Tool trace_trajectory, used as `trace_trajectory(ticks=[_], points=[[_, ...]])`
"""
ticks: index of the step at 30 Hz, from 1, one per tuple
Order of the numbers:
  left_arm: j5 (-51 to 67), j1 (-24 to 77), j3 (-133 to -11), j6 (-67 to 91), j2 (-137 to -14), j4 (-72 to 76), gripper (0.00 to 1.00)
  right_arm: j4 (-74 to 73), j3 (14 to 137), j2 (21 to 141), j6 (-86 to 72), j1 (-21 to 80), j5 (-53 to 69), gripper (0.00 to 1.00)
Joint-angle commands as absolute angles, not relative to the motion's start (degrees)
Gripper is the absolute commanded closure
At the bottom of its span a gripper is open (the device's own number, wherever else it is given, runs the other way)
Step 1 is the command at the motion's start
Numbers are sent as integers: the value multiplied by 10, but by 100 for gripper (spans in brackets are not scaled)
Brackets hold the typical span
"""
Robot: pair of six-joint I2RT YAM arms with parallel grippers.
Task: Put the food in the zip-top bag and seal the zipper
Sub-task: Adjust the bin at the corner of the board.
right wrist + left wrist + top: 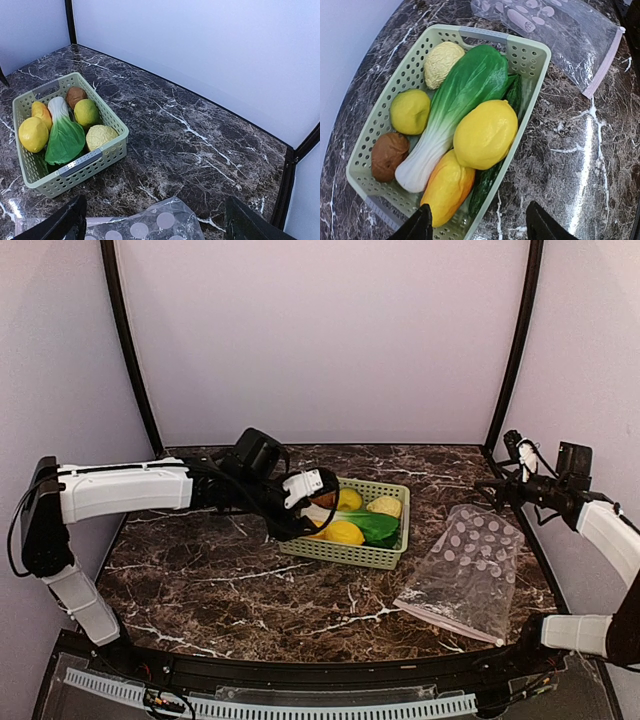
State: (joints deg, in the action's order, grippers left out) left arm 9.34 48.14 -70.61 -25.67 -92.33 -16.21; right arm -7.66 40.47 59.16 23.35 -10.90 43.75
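Observation:
The food lies in a light green lattice basket (395, 558): a bok choy (465, 95), a large yellow piece (485, 132), an orange-yellow piece (447, 187), a small yellow piece (410, 110), a pale bumpy piece (442, 62) and a brown potato (389, 155). My left gripper (477, 227) is open above the basket's near corner (300, 515). The dotted zip-top bag (470, 570) lies flat to the basket's right, its pinkish zipper (445, 622) along the near edge. My right gripper (155, 222) is open above the bag's far end (150, 225).
A dark green piece (487, 182) lies under the yellow pieces along the basket's front wall. Pale walls and black corner posts (515, 340) close in the marble table (250, 590). The basket also shows in the right wrist view (75, 170).

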Motion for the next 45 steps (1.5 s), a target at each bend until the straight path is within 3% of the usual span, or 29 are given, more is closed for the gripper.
trace_trajectory(ticks=[1, 11, 25, 31, 39, 45], points=[[127, 500, -781, -319, -990, -241, 42, -84, 398, 594, 252, -111, 459, 8], [70, 506, -816, -341, -1074, -267, 59, -102, 406, 605, 272, -106, 459, 10], [-54, 506, -809, -282, -1086, -248, 96, -118, 415, 622, 295, -70, 435, 12], [-124, 506, -745, -137, -1027, -249, 99, -122, 417, 621, 296, -69, 436, 12], [-215, 506, -665, 231, -954, -280, 99, -136, 429, 648, 301, -50, 426, 14], [-203, 506, -690, 308, -987, -289, 99, -138, 429, 650, 304, -36, 421, 14]])
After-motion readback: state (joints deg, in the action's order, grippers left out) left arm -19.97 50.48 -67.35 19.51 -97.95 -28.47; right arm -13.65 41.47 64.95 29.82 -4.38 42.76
